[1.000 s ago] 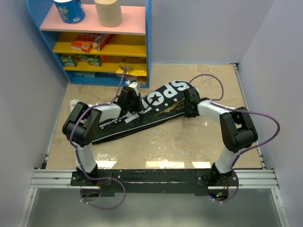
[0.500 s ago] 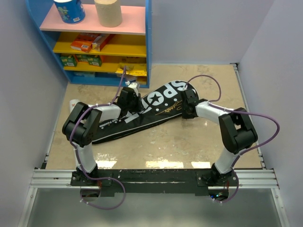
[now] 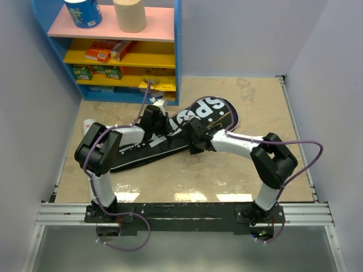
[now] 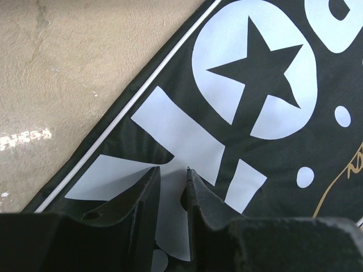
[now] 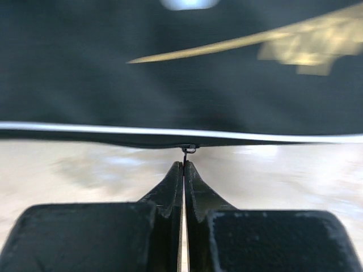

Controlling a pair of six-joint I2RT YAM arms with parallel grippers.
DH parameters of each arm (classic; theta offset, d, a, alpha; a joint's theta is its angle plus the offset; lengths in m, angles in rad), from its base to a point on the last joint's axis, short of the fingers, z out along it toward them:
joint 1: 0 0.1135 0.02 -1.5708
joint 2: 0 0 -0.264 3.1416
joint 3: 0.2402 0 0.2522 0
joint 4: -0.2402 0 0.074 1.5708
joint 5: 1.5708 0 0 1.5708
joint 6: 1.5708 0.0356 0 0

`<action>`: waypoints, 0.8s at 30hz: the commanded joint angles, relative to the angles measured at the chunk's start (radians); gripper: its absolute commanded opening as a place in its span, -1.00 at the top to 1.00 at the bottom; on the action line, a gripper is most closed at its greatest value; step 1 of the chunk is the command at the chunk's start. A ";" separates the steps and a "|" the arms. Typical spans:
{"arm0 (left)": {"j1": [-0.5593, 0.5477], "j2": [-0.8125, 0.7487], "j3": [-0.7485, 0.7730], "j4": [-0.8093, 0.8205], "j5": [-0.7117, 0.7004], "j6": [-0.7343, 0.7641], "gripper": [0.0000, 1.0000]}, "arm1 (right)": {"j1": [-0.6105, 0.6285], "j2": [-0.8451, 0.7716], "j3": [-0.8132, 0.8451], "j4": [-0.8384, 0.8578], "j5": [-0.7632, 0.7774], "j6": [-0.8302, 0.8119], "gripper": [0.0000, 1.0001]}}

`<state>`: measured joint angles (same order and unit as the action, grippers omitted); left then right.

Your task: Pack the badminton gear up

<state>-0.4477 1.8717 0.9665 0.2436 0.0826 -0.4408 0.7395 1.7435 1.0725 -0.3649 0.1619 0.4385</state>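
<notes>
bag (image 3: 211, 109) lies flat on the surface (image 3: 255, 96), slanted from abt 8 o'clock up to 1 o'clock. wide lettered end is at 1 o'clock, narrow end runs under my left arm. no rackets or tube in plain view, so i reckon they're inside and the zip is being opened.

right gripper (image 5: 184, 165): tips pressed tight together. the small metal zip pull (image 5: 188, 149) sits at the very tip, hanging off the bag's 6 o'clock edge just under the white piping (image 5: 85, 127). looks like a pinch on the pull, tho it's tiny & the hold is only at the tip. gripper comes in steeply, pointing mostly down, but the pull can be drawn along the seam, not lifted off it.

left gripper (image 4: 172, 174): fingers nearly together w/ a thin gap, down on the bag's top face by the star print (image 4: 252, 68). a crease in the cloth runs into the gap, so i judge it's nipping a fold of the bag. reason: it anchors the bag so it won't slide or bunch when the right drags the zip.

risk: pull slips out of such a thin pinch, or cloth rucks up ahead of the slider. next move needs a steady drag parallel to the edge, w/ left holding firm.
</notes>
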 commanded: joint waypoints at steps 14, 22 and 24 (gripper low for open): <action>-0.043 -0.146 -0.011 -0.095 0.088 -0.016 0.35 | 0.216 0.077 0.018 0.230 -0.213 0.216 1.00; -0.045 -0.417 0.017 -0.343 -0.039 0.007 0.20 | 0.147 0.034 -0.135 0.308 -0.168 0.250 1.00; -0.045 -0.483 0.009 -0.403 -0.063 0.016 0.20 | 0.120 0.008 -0.167 0.336 -0.168 0.256 1.00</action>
<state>-0.4911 1.5238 0.9516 -0.0429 0.0887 -0.4488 0.9108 1.8011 0.9783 -0.0540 -0.0444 0.6716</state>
